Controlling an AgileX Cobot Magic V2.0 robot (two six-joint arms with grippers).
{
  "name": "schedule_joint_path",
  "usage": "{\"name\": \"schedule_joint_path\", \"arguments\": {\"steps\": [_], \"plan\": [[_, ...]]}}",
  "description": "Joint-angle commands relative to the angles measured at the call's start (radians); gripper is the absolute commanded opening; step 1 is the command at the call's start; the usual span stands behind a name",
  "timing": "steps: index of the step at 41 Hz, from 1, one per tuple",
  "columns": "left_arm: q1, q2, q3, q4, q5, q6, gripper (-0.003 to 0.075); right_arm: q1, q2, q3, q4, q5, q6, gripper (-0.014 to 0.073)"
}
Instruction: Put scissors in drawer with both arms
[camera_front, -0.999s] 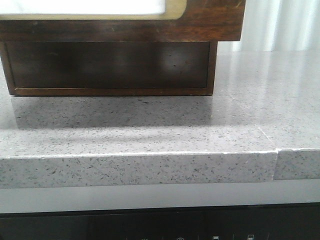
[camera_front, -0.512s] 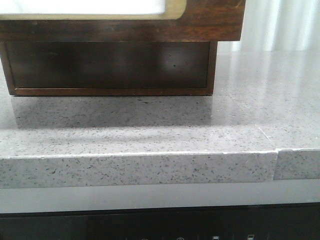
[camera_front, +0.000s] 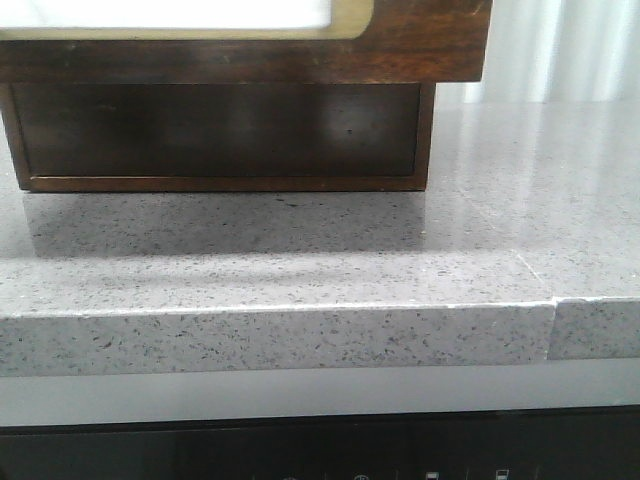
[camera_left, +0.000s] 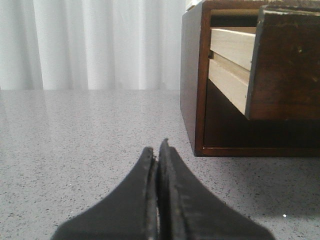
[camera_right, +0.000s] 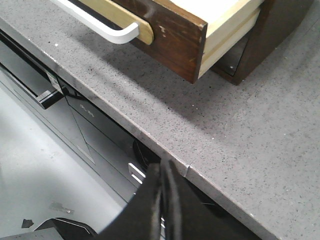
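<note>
Front view: wide dark-brown wooden drawer with white cream-rimmed panel (camera_front: 420, 40), pulled out over grey speckled stone counter (camera_front: 300, 270). Left gripper (camera_left: 158, 150) and right gripper (camera_right: 162, 172): fingers pressed together, empty. Scissors: not visible. We judge locating them comes next

A grey speckled stone countertop (camera_front: 300, 250) fills the scene, glossy enough to carry soft reflections, with a seam (camera_front: 553, 330) cutting its front edge. A dark wooden cabinet (camera_left: 192, 90) stands on it. Behind hang pale, pleated white curtains (camera_left: 90, 45), lit evenly by soft daylight. Below the counter's edge sits a black appliance front (camera_right: 85, 125), and beneath that a light grey floor (camera_right: 30, 175) with a few scraps of debris.
</note>
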Motion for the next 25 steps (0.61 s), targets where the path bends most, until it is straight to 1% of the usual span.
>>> {"name": "schedule_joint_path", "arguments": {"steps": [1, 22, 25], "plan": [[-0.008, -0.021, 0.024, -0.009, -0.085, -0.008, -0.0020, -0.006, 0.006, -0.023, 0.009, -0.062, 0.000, -0.0117], [-0.008, -0.021, 0.024, -0.009, -0.085, -0.008, -0.0020, -0.006, 0.006, -0.021, 0.008, -0.066, 0.000, -0.0117], [-0.008, -0.021, 0.024, -0.009, -0.085, -0.008, -0.0020, -0.016, -0.010, -0.001, -0.032, -0.080, -0.002, -0.0117]]}}
